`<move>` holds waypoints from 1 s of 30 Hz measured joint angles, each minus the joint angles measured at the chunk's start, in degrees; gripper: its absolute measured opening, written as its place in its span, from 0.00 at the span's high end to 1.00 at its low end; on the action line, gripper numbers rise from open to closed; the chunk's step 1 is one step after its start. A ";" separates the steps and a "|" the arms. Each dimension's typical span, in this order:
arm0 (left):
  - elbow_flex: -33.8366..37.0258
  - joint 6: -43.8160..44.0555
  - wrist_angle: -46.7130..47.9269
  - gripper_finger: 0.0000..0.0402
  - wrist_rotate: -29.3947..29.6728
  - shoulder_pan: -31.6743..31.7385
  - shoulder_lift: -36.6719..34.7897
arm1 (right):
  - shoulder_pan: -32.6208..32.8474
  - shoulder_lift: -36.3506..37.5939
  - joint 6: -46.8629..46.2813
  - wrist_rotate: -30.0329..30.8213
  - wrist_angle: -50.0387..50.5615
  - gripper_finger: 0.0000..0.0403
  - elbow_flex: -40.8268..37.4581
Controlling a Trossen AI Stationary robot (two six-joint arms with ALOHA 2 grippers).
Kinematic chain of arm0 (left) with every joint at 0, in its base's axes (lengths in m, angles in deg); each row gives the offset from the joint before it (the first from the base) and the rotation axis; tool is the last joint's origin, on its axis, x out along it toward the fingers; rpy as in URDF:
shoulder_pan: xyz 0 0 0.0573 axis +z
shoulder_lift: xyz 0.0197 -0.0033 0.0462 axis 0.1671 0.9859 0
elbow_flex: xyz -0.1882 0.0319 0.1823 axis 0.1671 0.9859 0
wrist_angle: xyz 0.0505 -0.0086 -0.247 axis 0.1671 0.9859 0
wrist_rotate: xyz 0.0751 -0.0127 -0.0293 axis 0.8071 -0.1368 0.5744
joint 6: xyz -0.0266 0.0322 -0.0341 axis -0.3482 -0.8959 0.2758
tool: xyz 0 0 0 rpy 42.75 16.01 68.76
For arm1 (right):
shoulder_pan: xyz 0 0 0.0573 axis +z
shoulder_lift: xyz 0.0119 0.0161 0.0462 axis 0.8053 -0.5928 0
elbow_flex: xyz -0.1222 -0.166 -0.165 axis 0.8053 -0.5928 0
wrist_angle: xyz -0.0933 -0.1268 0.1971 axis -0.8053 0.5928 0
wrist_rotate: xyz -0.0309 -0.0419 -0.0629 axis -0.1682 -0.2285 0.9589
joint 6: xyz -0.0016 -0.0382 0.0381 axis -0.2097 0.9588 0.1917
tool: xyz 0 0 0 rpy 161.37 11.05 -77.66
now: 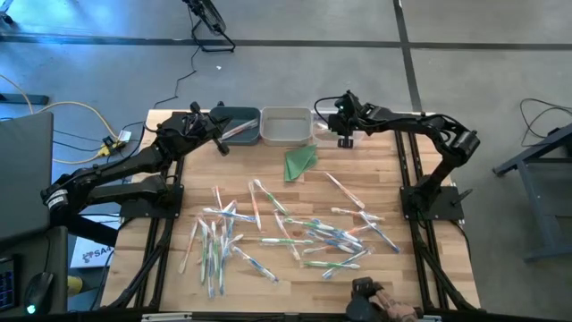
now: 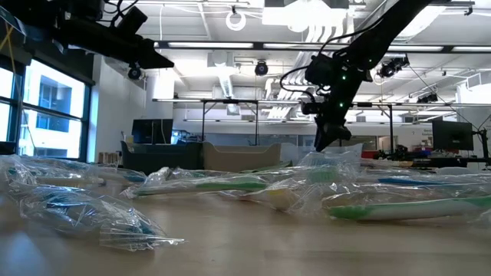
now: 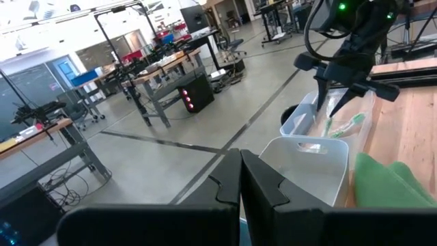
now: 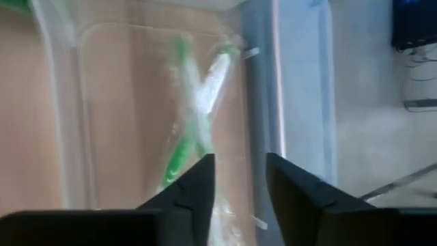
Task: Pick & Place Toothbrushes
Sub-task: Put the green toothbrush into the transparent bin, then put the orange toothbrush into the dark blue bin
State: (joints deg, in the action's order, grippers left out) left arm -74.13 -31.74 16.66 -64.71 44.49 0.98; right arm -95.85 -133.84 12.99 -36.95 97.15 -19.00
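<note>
While wrapped toothbrushes [image 1: 295, 234] litter the wooden table [image 1: 357, 170], right tool [image 1: 345, 141] hangs parted, empty; left tool [image 1: 221, 148] closed.

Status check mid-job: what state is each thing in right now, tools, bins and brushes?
Left tool: shut, empty, beside the dark bin.
Right tool: open, above the clear bin.
Clear bin: holds wrapped green toothbrushes.
Loose toothbrushes: wrapped, scattered on the table.
Green cloth: folded.

Open-plan robotics lab: workbenches [image 3: 164, 72], monitors [image 2: 453, 135].
</note>
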 joint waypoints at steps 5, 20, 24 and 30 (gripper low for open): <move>0.00 0.00 0.00 1.00 0.12 0.00 0.00 | 1.70 0.00 1.15 5.50 -3.32 0.61 0.00; 0.00 0.02 0.00 1.00 0.10 0.00 0.00 | 9.36 0.02 -2.36 16.61 -10.25 0.72 0.00; 0.00 0.01 0.00 1.00 0.10 0.00 -0.01 | 9.65 0.12 -7.46 15.68 -10.71 0.77 0.00; 0.00 0.02 0.00 1.00 0.07 0.00 0.00 | 9.94 0.13 -15.97 14.59 -8.85 0.86 0.00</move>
State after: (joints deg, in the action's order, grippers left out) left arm -74.13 -31.72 16.66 -64.64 44.49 0.98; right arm -85.91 -133.70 -2.98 -22.36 88.30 -19.00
